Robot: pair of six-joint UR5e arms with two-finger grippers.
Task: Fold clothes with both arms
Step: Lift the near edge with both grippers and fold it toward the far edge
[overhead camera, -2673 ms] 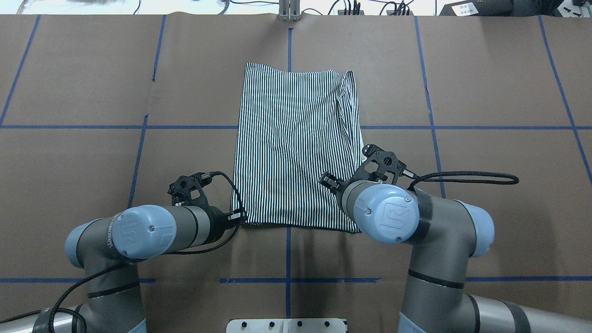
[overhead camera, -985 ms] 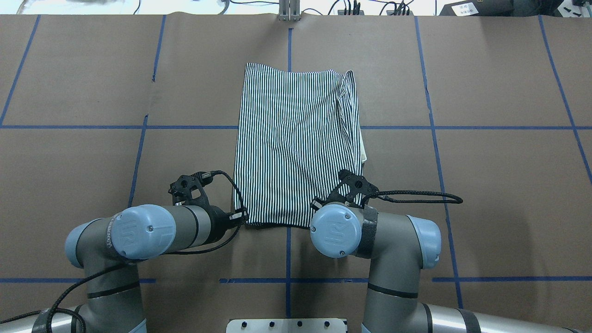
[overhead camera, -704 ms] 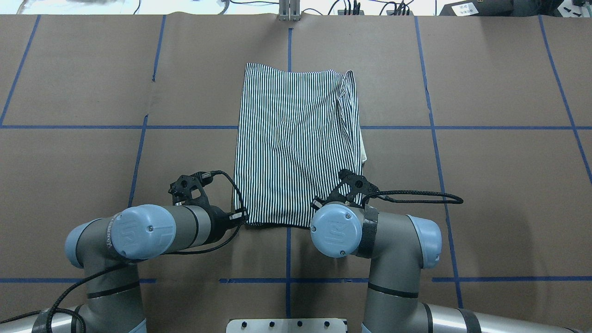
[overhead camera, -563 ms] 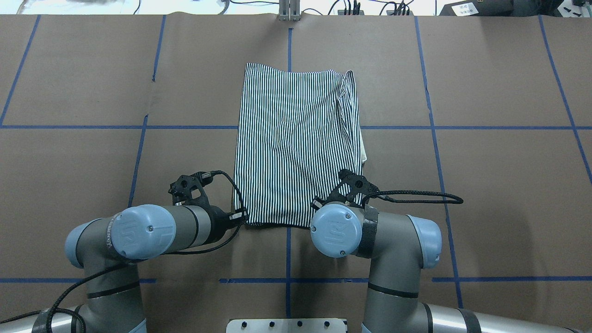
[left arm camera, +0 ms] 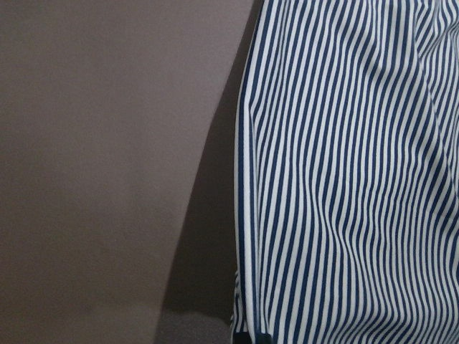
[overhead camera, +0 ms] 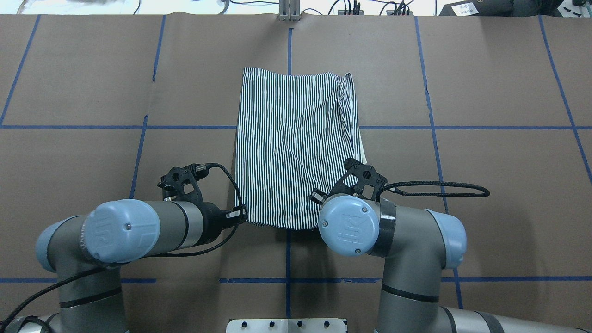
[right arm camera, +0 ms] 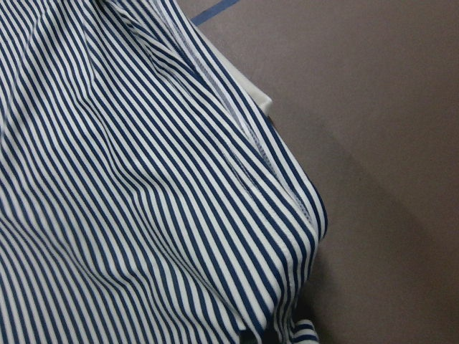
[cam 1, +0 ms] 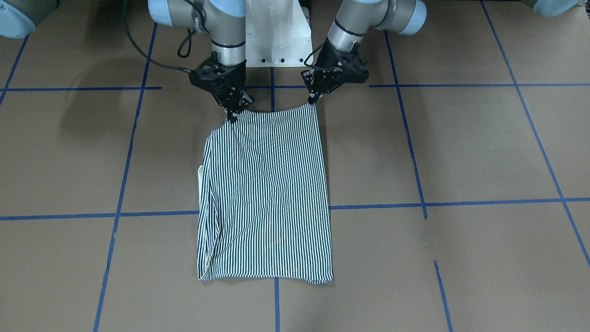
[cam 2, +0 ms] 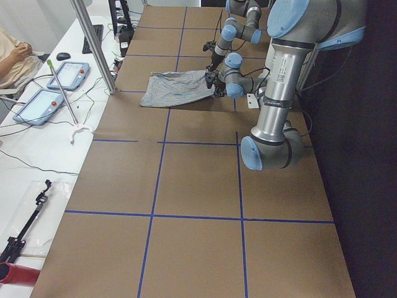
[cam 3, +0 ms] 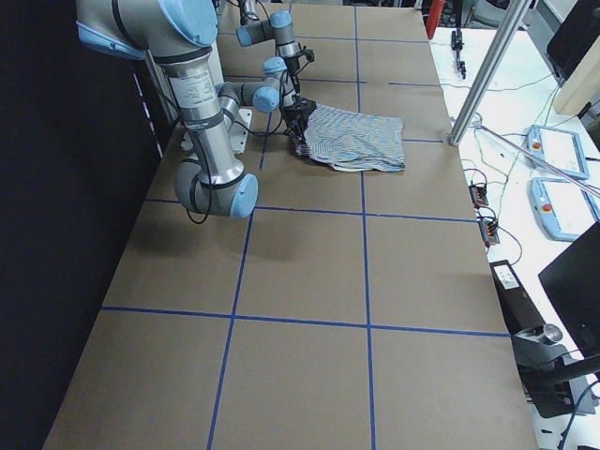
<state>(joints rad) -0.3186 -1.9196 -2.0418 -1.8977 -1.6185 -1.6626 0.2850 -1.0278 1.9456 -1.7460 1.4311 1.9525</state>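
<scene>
The striped polo shirt [cam 1: 267,193] [overhead camera: 296,138] lies folded into a long rectangle in the middle of the table, and a strip of white collar [cam 1: 201,173] peeks out along one side. Its edge nearest the robot is raised off the table at both corners. My left gripper [cam 1: 314,100] [overhead camera: 241,214] is shut on one raised corner. My right gripper [cam 1: 230,116] is shut on the other, and the overhead view hides it under its wrist. Both wrist views are filled with striped cloth [left arm camera: 344,179] [right arm camera: 143,179] over brown table.
Brown paper with a blue tape grid [overhead camera: 138,127] covers the table. The white pedestal base [cam 1: 276,32] stands between the arms. Beyond the far edge are a metal pole [cam 2: 93,43], tablets [cam 2: 40,105], cables and a seated person [cam 2: 15,56].
Both arms have risen and lifted the shirt's near edge. The cloth has pulled straighter and its diagonal crease is gone. The far edge has slid slightly toward the robot.
</scene>
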